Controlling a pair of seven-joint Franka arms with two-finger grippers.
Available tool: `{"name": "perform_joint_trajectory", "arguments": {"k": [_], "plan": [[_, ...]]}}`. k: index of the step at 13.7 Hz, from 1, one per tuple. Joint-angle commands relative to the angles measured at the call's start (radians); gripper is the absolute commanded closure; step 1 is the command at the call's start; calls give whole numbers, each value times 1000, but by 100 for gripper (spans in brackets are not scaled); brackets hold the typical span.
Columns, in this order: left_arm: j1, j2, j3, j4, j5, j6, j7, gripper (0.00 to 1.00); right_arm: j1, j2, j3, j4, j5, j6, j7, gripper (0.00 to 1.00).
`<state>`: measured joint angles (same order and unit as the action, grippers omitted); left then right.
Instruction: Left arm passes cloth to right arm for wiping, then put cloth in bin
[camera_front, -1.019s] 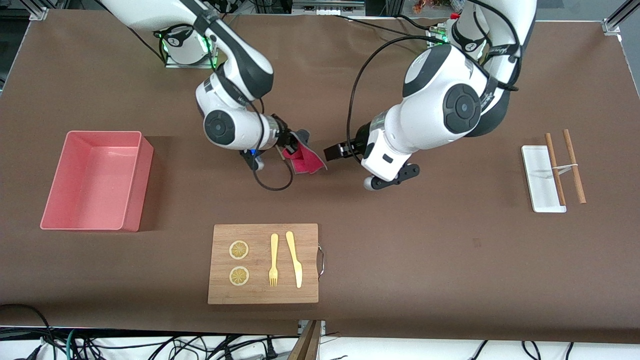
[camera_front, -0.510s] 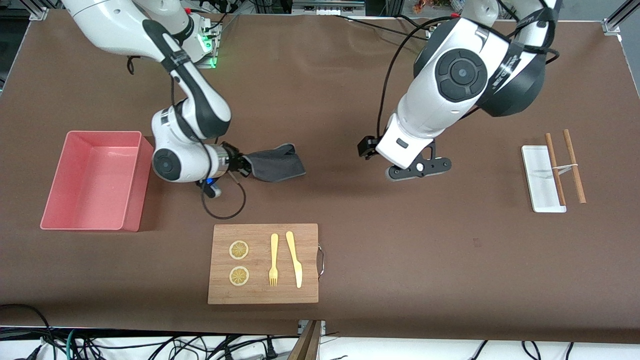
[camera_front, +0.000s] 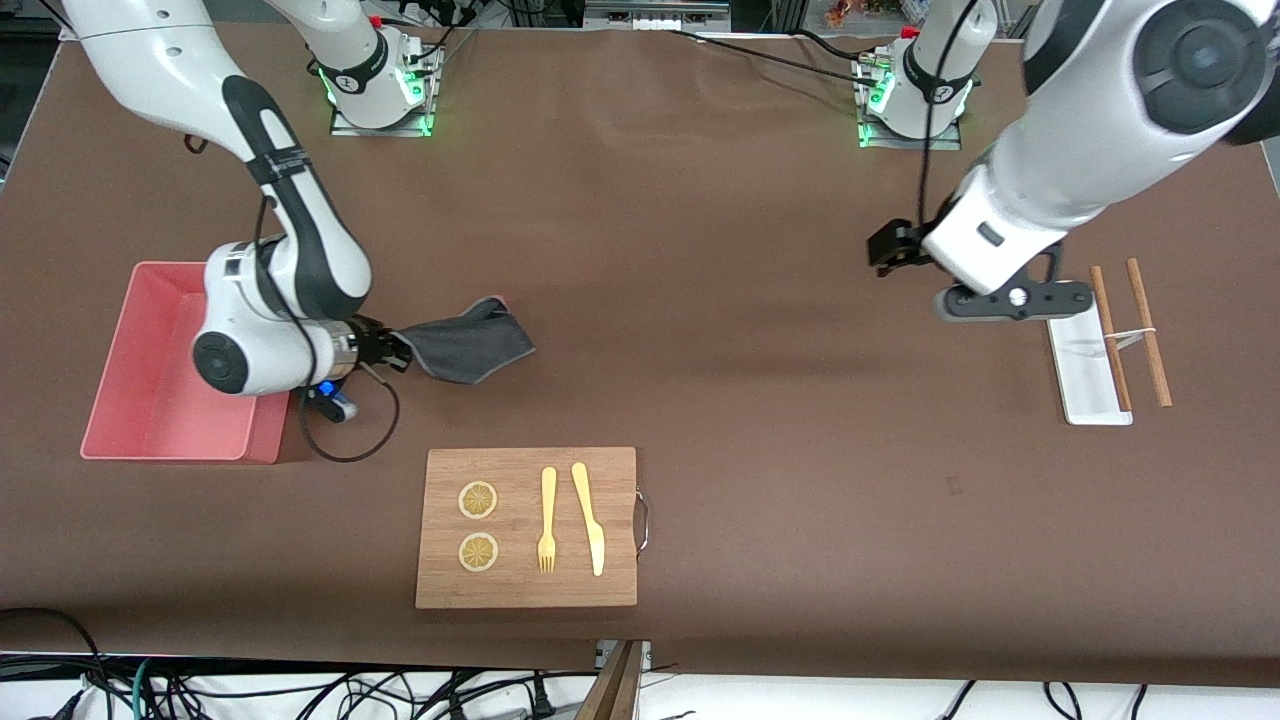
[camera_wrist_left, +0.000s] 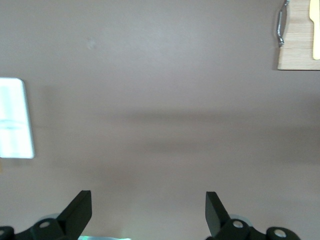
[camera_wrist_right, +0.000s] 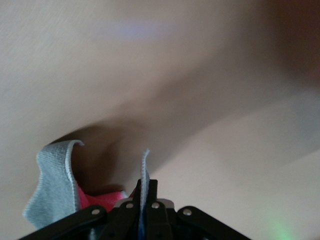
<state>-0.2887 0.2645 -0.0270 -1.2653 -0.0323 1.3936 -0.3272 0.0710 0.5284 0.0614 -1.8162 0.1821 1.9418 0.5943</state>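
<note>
One cloth (camera_front: 468, 343), one bin (camera_front: 150, 420), two arms: right gripper (camera_front: 398, 351) beside the bin, fingers clenched on the cloth; left gripper (camera_front: 884, 247) raised near the tray (camera_front: 1085, 385), fingers spread, empty.

Right claw (camera_front: 400, 352) clamped on the grey cloth (camera_front: 465, 342), just beside the pink bin (camera_front: 120, 400); left claw (camera_front: 885, 245) spread wide, well away from the bin, near the white tray (camera_front: 1085, 380).

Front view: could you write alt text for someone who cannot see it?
The right arm's claw grips a small dark grey cloth on the brown table beside a pink rectangular plastic bin. The left arm's claw hangs open over the table near a small white tray. A wooden cutting board lies nearer the camera.
</note>
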Motion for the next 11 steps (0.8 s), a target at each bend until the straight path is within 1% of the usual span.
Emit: {"name": "perform_joint_trajectory", "arguments": {"k": [1, 2, 3, 4, 5, 6, 7, 8, 9, 10, 11], "plan": [[92, -97, -7, -128, 26, 36, 205, 0, 0, -33, -50, 3, -94, -37, -137, 100], [141, -120, -10, -185, 28, 70, 246, 0, -5, -34, -60, 14, -143, -41, -178, 100], [207, -125, -17, -213, 31, 108, 304, 0, -11, -34, -66, 27, -176, -49, -214, 100], [242, -129, -22, -233, 38, 140, 427, 0, -13, -34, -69, 40, -196, -50, -249, 100], [264, -134, -24, -268, 38, 183, 501, 0, -13, -34, -69, 50, -211, -50, -270, 100], [299, -161, -24, -311, 29, 215, 508, 0, -13, -34, -68, 58, -214, -53, -265, 100], [327, -213, -25, -372, 25, 244, 508, 0, -13, -34, -60, 66, -205, -56, -249, 100], [330, -273, -25, -450, 25, 286, 507, 0, -11, -33, -48, 69, -199, -57, -204, 100], [332, -330, -25, -526, 31, 310, 505, 0, -13, -30, -11, 70, -199, -53, -138, 100], [327, -344, -24, -549, 40, 333, 498, 0, -10, -25, 20, 71, -199, -49, -66, 100], [322, -343, -21, -548, 40, 329, 481, 0, -7, -19, 44, 71, -199, -43, -1, 100]]}}
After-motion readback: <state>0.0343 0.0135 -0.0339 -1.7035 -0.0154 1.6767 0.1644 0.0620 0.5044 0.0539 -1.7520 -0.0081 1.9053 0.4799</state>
